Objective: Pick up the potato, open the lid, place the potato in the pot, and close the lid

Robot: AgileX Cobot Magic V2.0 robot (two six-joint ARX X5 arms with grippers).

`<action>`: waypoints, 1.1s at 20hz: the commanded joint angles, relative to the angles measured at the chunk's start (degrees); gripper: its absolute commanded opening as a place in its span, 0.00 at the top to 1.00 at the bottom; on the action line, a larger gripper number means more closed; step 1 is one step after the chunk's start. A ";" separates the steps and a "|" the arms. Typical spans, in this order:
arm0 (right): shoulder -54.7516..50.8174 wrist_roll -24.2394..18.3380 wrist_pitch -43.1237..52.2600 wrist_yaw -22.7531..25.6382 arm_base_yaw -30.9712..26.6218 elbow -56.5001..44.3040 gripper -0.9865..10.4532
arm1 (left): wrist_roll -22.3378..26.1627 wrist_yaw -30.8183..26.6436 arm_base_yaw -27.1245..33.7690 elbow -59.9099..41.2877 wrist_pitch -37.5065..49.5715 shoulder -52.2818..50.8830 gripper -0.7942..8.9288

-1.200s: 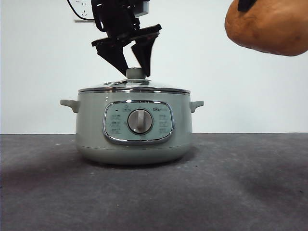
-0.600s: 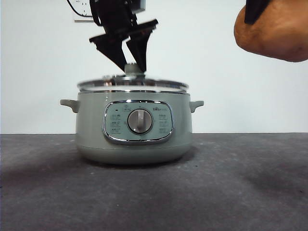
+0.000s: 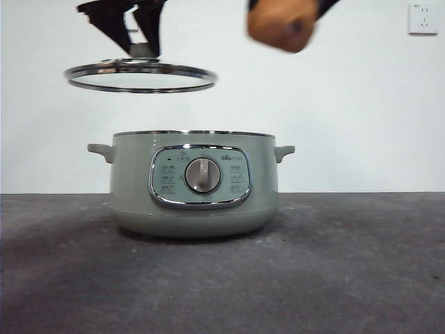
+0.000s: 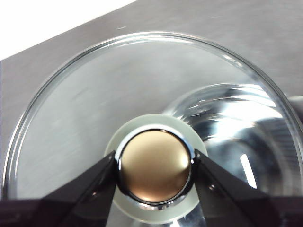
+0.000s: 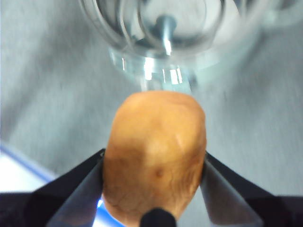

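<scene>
Potato (image 3: pixel 281 25) clamped between right claw (image 5: pixel 155 165) jaws, above pot (image 3: pixel 193 184)

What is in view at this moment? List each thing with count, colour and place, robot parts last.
pot: one, sage green, open, on the table
lid: one, clear glass with steel rim, held in the air, above the pot and off to one side
potato: one, orange-brown, held high over the pot's other side
table: one, dark grey
wall socket: one, white, on the back wall
left gripper: black jaws shut on the lid's knob
right gripper: black jaws shut on the potato
</scene>
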 commanded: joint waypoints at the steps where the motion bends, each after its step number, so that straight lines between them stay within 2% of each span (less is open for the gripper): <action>1: 8.63 -2.58 -1.07 -0.87 -0.72 8.31 0.92 | 0.63 -0.15 2.71 0.94 0.35 -0.85 0.93; 6: 27.85 -2.64 -1.07 -1.64 -2.27 30.69 0.92 | 0.66 -0.11 9.31 0.94 0.13 -0.87 0.93; 10: 39.71 -3.80 -0.39 -1.62 -2.64 41.09 0.92 | 1.18 -0.11 13.25 0.94 0.13 -0.87 0.93; 16: 48.30 -4.17 2.38 -1.44 -2.62 41.62 0.92 | 1.55 0.37 16.98 0.94 0.13 -0.87 0.93; 22: 50.97 -4.90 2.12 0.52 -2.62 41.57 0.92 | 2.10 3.30 17.20 0.94 0.17 -0.87 0.93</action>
